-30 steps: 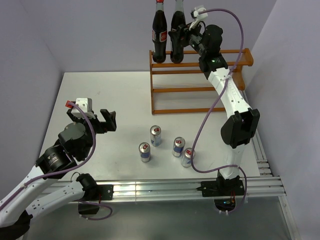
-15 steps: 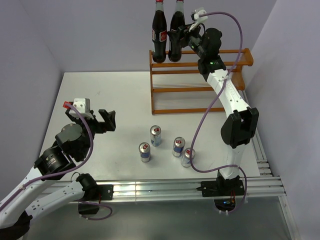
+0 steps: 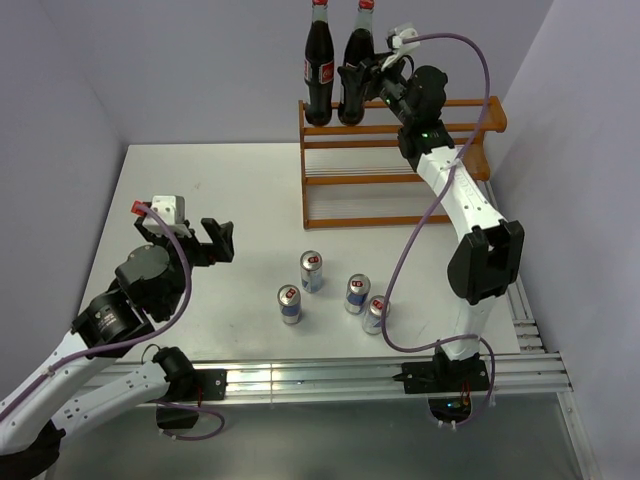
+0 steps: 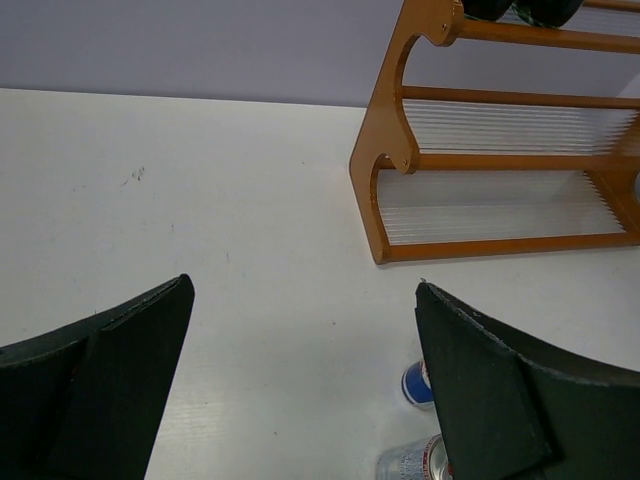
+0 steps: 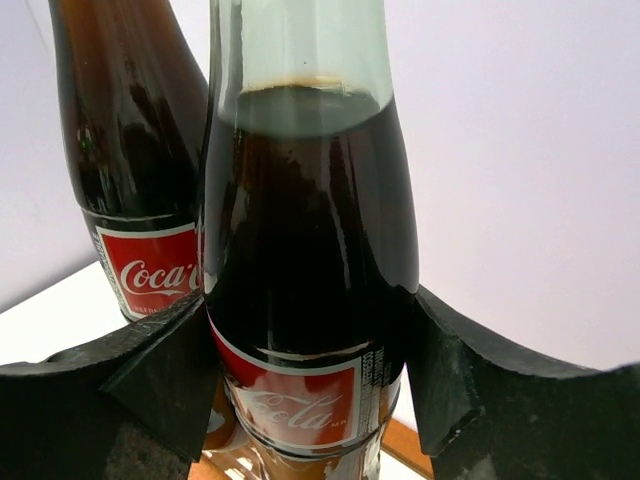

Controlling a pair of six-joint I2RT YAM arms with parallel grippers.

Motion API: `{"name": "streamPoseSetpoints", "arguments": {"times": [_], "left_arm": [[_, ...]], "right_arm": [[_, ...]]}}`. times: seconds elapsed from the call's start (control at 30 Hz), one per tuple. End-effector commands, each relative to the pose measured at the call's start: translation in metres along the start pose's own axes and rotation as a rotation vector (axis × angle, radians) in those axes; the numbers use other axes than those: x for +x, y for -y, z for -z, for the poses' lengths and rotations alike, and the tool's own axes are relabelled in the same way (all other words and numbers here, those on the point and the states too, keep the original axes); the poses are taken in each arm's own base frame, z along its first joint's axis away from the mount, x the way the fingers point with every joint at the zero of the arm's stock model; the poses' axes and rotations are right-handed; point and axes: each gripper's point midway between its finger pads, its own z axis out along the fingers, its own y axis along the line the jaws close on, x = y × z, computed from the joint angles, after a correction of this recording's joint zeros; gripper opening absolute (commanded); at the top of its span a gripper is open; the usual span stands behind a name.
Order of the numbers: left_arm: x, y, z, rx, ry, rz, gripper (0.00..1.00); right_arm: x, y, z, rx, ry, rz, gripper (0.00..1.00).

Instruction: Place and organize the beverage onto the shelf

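Two dark cola bottles stand side by side at the left end of the shelf's (image 3: 400, 180) top tier. My right gripper (image 3: 366, 76) is around the right-hand bottle (image 3: 354, 62), its fingers (image 5: 455, 385) on both sides at label height (image 5: 305, 270). The other bottle (image 5: 130, 170) stands close by on the left. Several blue-and-silver cans (image 3: 311, 271) (image 3: 290, 304) (image 3: 357, 293) (image 3: 376, 314) stand upright on the table in front of the shelf. My left gripper (image 3: 215, 240) hangs open over the table, left of the cans, holding nothing (image 4: 300, 340).
The shelf's lower tier (image 4: 500, 205) holds nothing. Two cans (image 4: 418, 385) (image 4: 415, 462) show beside my left gripper's right finger. Grey walls close in the table at the back and on both sides. An aluminium rail (image 3: 330, 375) runs along the near edge.
My right arm has straightened slightly, and the right-hand bottle's top has tipped a touch away from the other bottle. The left arm has barely moved and stays open.
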Motion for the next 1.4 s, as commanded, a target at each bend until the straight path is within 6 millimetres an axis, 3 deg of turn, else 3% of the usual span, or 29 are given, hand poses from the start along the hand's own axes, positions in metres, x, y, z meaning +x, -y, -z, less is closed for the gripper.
{"name": "streamPoseSetpoints", "arguments": {"times": [0.0,0.07,0.27,0.73,0.9,0.97,1.0,1.07,1.1,1.2,1.23,1.27,1.33,1.37], "left_arm": [[-0.002,0.004,-0.003,0.008,0.004,-0.008,0.99],[0.000,0.004,-0.004,0.006,-0.003,-0.015,0.99],[0.003,0.005,-0.006,0.000,-0.018,-0.026,0.99],[0.001,0.001,-0.008,-0.038,-0.014,-0.008,1.00],[0.004,-0.004,-0.013,-0.095,-0.022,-0.004,0.99],[0.005,-0.006,-0.016,-0.124,-0.027,-0.007,1.00],[0.006,-0.007,-0.017,-0.138,-0.032,0.003,0.99],[0.007,-0.006,-0.021,-0.155,-0.042,0.011,0.99],[0.007,-0.003,-0.022,-0.152,-0.044,0.029,1.00],[0.012,0.009,-0.028,-0.135,-0.089,0.057,1.00],[0.021,0.012,-0.033,-0.147,-0.133,0.041,0.99],[0.017,0.017,-0.035,-0.149,-0.144,0.056,1.00],[0.038,0.027,-0.043,-0.142,-0.232,0.028,1.00],[0.039,0.032,-0.045,-0.137,-0.249,0.033,1.00]], "right_arm": [[-0.085,-0.003,0.015,0.024,0.197,0.074,0.73],[-0.085,-0.003,0.015,0.026,0.189,0.080,0.85],[-0.082,-0.005,0.016,0.009,0.167,0.080,0.99],[-0.078,-0.009,0.046,0.032,0.126,0.126,1.00],[-0.077,0.000,0.074,0.145,0.082,0.065,1.00],[-0.085,0.002,0.090,0.206,0.062,-0.001,1.00],[-0.074,0.000,0.098,0.231,0.008,-0.089,1.00],[-0.076,-0.001,0.118,0.288,-0.021,-0.137,1.00],[-0.058,-0.005,0.127,0.327,-0.103,-0.180,1.00],[-0.029,-0.014,0.153,0.387,-0.229,-0.226,1.00],[-0.029,-0.021,0.163,0.400,-0.241,-0.229,1.00],[-0.010,-0.017,0.174,0.463,-0.289,-0.224,1.00],[0.012,-0.029,0.194,0.484,-0.364,-0.227,1.00],[0.017,-0.032,0.200,0.490,-0.381,-0.235,1.00]]}}
